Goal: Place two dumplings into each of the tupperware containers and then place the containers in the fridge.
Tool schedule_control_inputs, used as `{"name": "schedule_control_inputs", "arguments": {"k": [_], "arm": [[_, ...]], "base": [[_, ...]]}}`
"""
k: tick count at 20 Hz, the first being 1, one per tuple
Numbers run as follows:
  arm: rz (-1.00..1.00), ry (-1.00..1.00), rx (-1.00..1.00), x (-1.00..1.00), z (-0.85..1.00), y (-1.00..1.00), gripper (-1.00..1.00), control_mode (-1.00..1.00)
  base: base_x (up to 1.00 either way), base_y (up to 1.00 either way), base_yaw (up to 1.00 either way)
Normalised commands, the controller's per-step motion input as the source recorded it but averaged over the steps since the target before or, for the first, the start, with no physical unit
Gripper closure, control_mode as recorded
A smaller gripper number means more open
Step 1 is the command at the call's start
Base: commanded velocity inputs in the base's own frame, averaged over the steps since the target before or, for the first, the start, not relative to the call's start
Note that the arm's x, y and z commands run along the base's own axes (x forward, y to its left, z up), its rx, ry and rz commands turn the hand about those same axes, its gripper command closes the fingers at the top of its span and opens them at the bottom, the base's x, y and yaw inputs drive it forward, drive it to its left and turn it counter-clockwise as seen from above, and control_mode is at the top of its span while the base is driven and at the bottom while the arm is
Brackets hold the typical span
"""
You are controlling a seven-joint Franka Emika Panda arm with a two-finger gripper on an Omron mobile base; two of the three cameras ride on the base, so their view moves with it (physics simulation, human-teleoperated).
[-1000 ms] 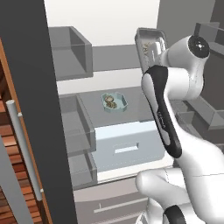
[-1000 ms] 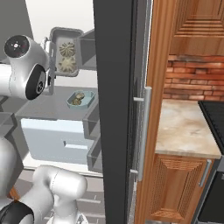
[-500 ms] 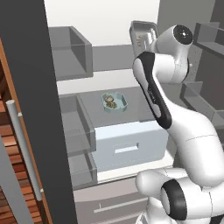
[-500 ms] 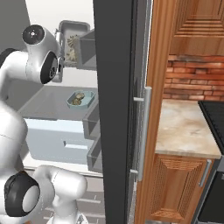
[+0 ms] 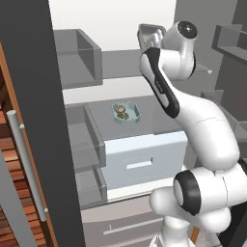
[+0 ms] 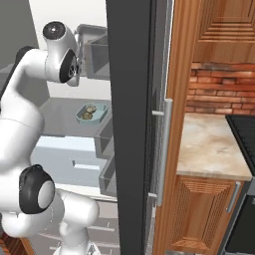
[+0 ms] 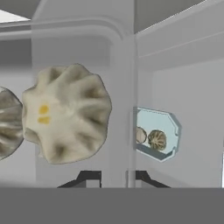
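Observation:
My gripper [image 7: 118, 178] is shut on the rim of the grey tupperware container [image 5: 150, 35] [image 6: 92, 44], held tilted high inside the open fridge [image 5: 120, 62]. In the hand view two dumplings [image 7: 65, 113] lie against the grey container's floor [image 7: 122, 65], one cut off at the left edge. The pale teal tupperware container [image 5: 127, 112] [image 6: 92, 112] [image 7: 162, 131] rests on the grey shelf above the pale blue drawer [image 5: 144, 155], with two dumplings [image 7: 156, 139] in it.
The dark fridge door [image 5: 34, 106] [image 6: 130, 99] stands open. Grey door bins [image 5: 79, 58] line the left side. To the right of the fridge are a wooden cabinet [image 6: 199, 209] and a stone counter [image 6: 209, 149].
The arm has swung upward and carried the grey container a little deeper into the fridge, toward the upper shelf. The teal container has stayed put.

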Motion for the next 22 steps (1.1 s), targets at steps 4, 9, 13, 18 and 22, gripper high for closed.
{"name": "schedule_control_inputs", "arguments": {"k": [4,9,13,18,22], "arm": [[0.0,0.03,0.0,0.59,0.07,0.05,1.0,-1.0],[0.0,0.12,0.0,0.34,0.06,0.14,1.0,-1.0],[0.0,0.25,0.0,0.01,0.0,0.08,1.0,-1.0],[0.0,0.19,0.0,0.02,-0.03,0.02,1.0,-1.0],[0.0,0.13,0.0,0.01,-0.14,0.0,1.0,-1.0]], "base": [[0.0,0.0,0.0],[0.0,0.0,0.0],[0.0,0.0,0.0],[0.0,0.0,0.0],[0.0,0.0,0.0]]}}
